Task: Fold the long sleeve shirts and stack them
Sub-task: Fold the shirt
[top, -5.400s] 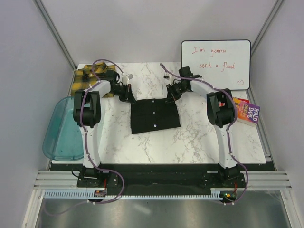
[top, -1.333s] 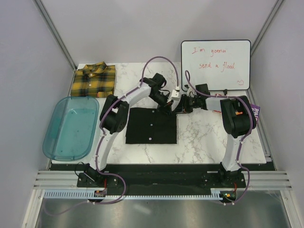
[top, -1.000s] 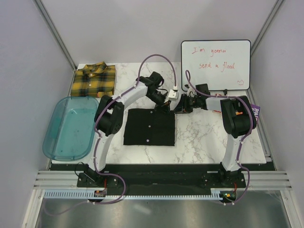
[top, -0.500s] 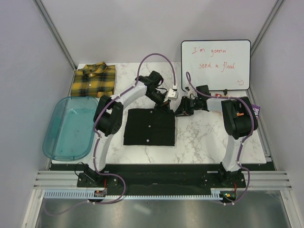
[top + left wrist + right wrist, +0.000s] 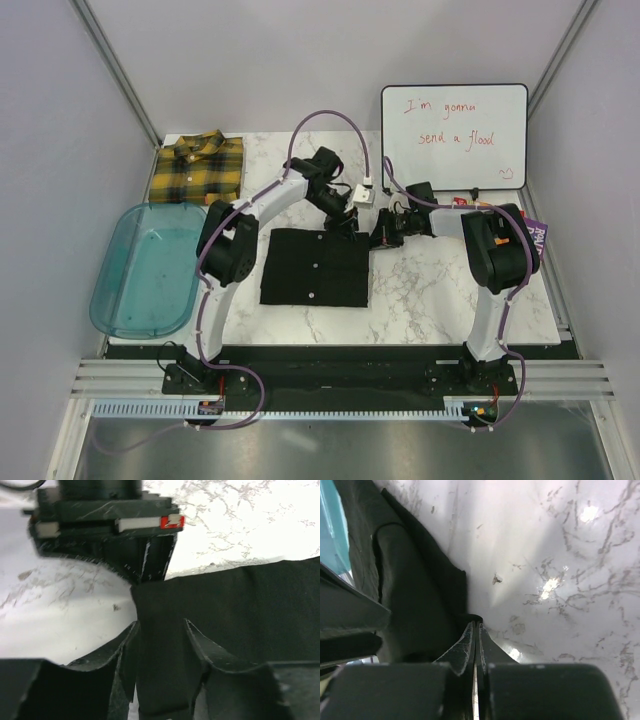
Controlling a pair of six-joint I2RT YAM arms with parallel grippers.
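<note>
Shirts are laid well apart on the marble worktop. The black shirt is folded into a flat block near the middle. The plaid shirt is folded at the far left corner, just behind the blue tub. The left jaws are held apart over the far right corner of the black shirt, and a strip of black cloth is seen between them. The right jaws are pressed together, with their tips set at that same corner; whether cloth is pinched there cannot be told. A whiteboard is propped at the far right.
</note>
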